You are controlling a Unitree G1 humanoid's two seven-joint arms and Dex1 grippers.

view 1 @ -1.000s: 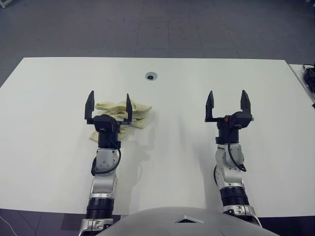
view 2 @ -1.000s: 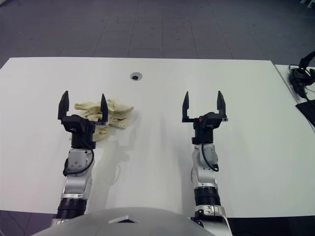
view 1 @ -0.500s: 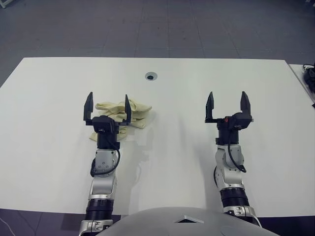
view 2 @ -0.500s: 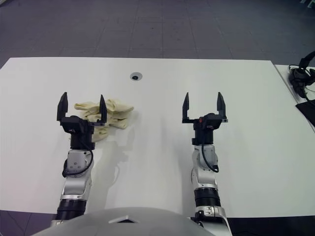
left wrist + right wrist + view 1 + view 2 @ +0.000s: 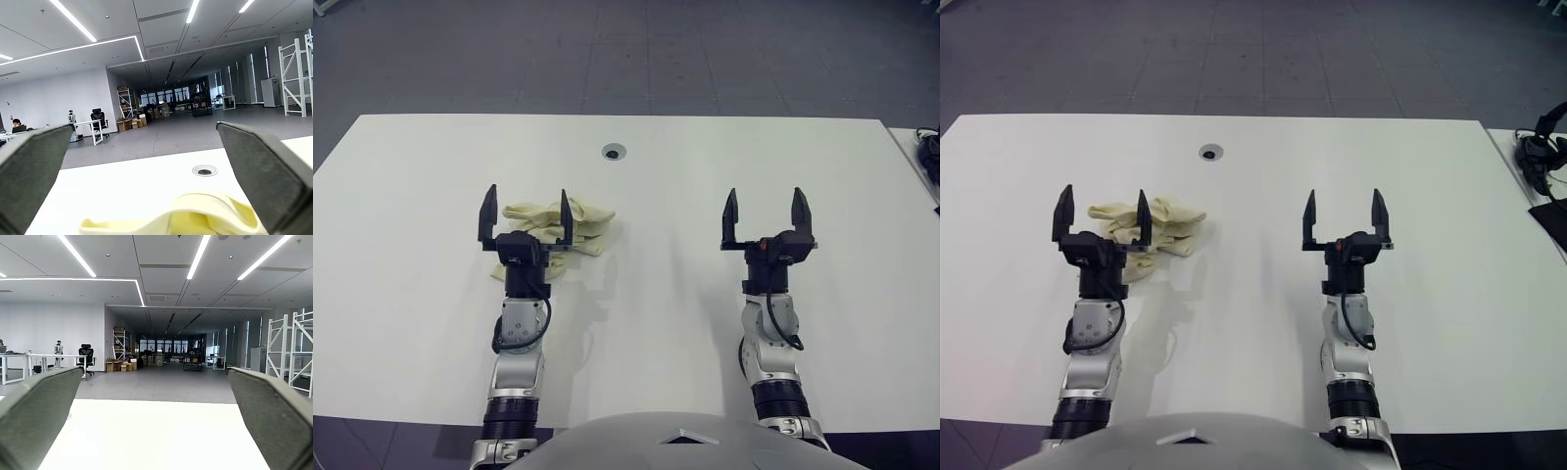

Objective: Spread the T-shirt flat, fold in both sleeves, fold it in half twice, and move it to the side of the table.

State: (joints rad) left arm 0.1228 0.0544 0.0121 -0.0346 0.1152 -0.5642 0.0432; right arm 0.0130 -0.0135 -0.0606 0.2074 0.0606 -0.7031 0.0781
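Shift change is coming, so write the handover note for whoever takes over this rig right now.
Left gripper: open, at the near edge of the T-shirt, gripping nothing.
Right gripper: open and empty, over bare table, well to the right of the T-shirt.
T-shirt: a crumpled heap on the table's left half.
Done: nothing yet.
Left: spread it flat, fold in both sleeves, fold in half twice, move it to the table's side.
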